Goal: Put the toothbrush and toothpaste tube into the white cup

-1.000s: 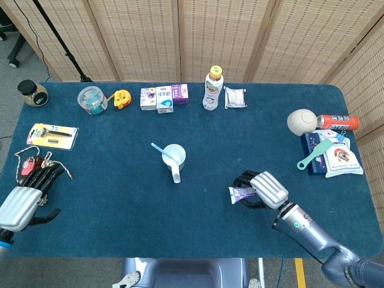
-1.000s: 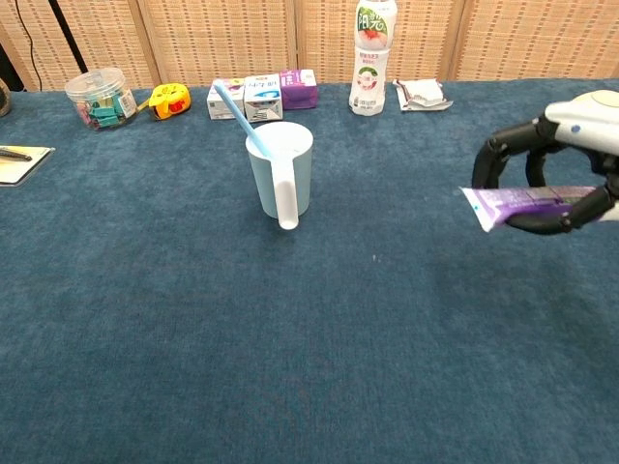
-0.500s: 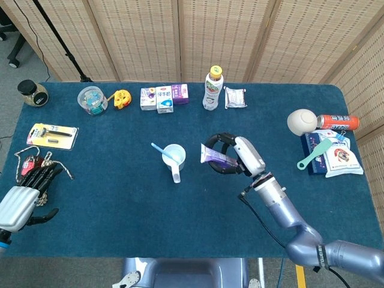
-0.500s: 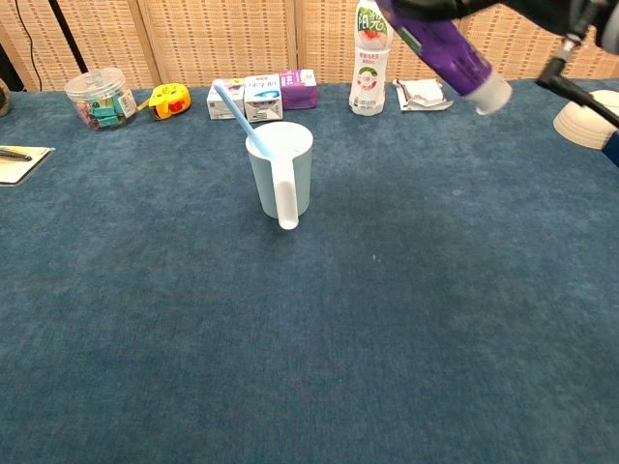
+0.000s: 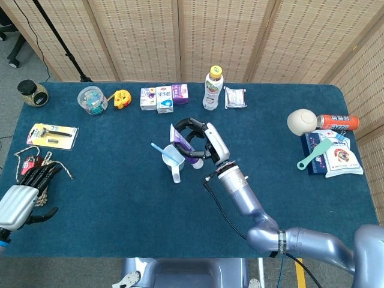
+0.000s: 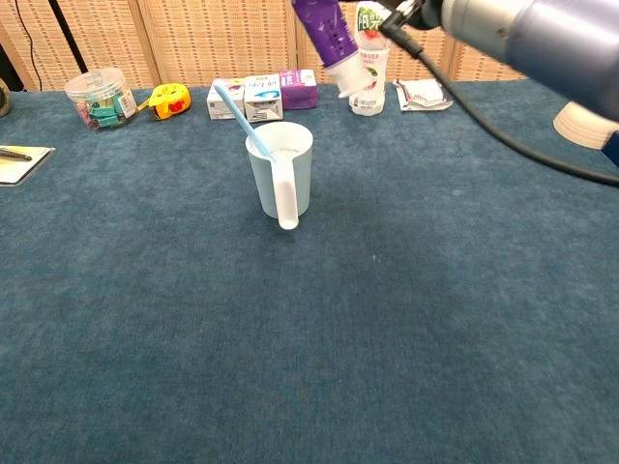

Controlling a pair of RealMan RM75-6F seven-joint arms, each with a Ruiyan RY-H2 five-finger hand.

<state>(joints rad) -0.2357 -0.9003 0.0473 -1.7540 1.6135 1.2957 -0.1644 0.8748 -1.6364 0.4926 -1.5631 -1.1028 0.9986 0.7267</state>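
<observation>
The white cup [image 5: 174, 155] [image 6: 281, 164] stands mid-table with a pale blue toothbrush [image 5: 158, 149] [image 6: 232, 105] leaning out of it to the left. My right hand [image 5: 199, 140] holds the purple toothpaste tube [image 5: 185, 147] [image 6: 336, 44] in the air just right of and above the cup, cap end [image 6: 353, 77] pointing down and to the right. In the chest view only the tube and the forearm [image 6: 527, 41] show; the hand is cut off at the top. My left hand [image 5: 30, 183] hovers over the table's front left corner, fingers apart, holding nothing.
Along the back edge stand a plastic jar [image 5: 92, 99], a yellow tape measure [image 5: 122, 98], small boxes [image 5: 164, 96], a drink bottle [image 5: 212, 88] and a packet [image 5: 234, 97]. A razor pack [image 5: 53, 135] and a red object with a beige cord lie left. A bowl [image 5: 300, 121], can and packets sit right.
The right hand has carried the tube left from mid-table right to just beside and above the cup, and the tube has tipped cap-down. The left hand has stayed put.
</observation>
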